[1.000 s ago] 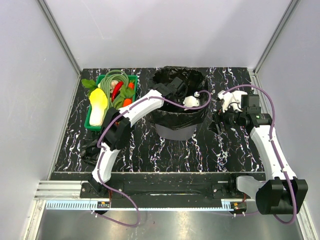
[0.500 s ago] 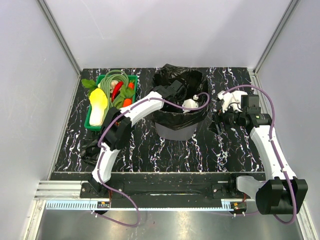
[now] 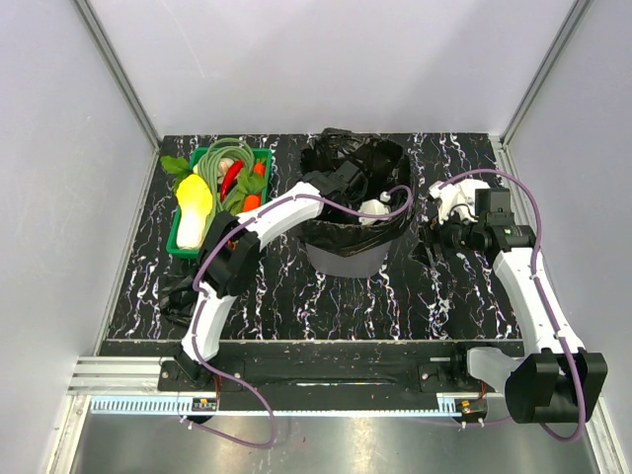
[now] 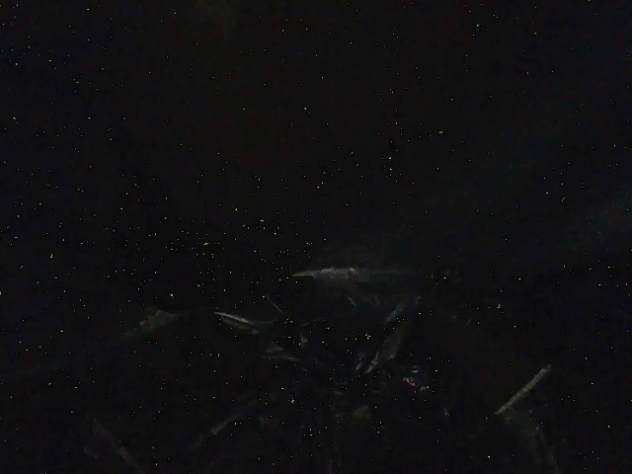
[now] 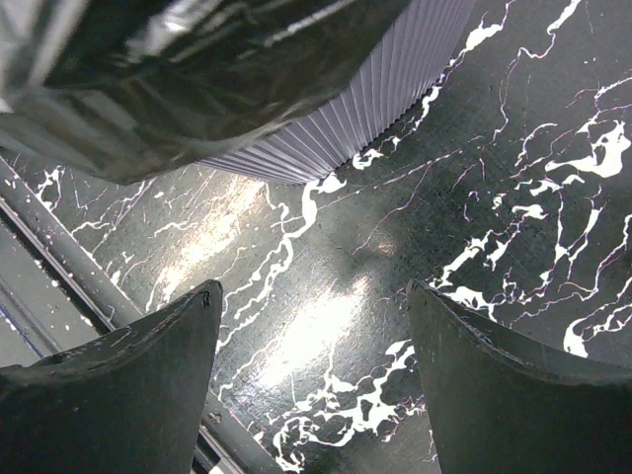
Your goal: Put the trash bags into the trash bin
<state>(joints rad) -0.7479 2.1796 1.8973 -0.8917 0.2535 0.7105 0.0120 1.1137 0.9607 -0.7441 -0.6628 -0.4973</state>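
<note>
The grey trash bin (image 3: 346, 261) stands mid-table with a black trash bag (image 3: 380, 158) draped in and over its rim. My left arm reaches over the near-left rim, and its wrist (image 3: 346, 182) dips into the bin. The left fingers are hidden there. The left wrist view is almost black, showing only faint folds of black film (image 4: 346, 274). Another crumpled black trash bag (image 3: 178, 296) lies on the table by the left arm's elbow. My right gripper (image 5: 311, 292) hangs open over bare table right of the bin (image 5: 395, 89), nothing between its fingers (image 5: 128, 385).
A green crate (image 3: 185, 245) of vegetables sits at the back left beside the bin. The black marble table (image 3: 395, 306) ends at a metal rail (image 5: 59, 286) along its near edge. Grey walls close in the back and both sides.
My left wrist has edged a little toward the table's near edge and a touch to the left, and the bag's film at the back rim has shifted. The right arm has stayed still.
</note>
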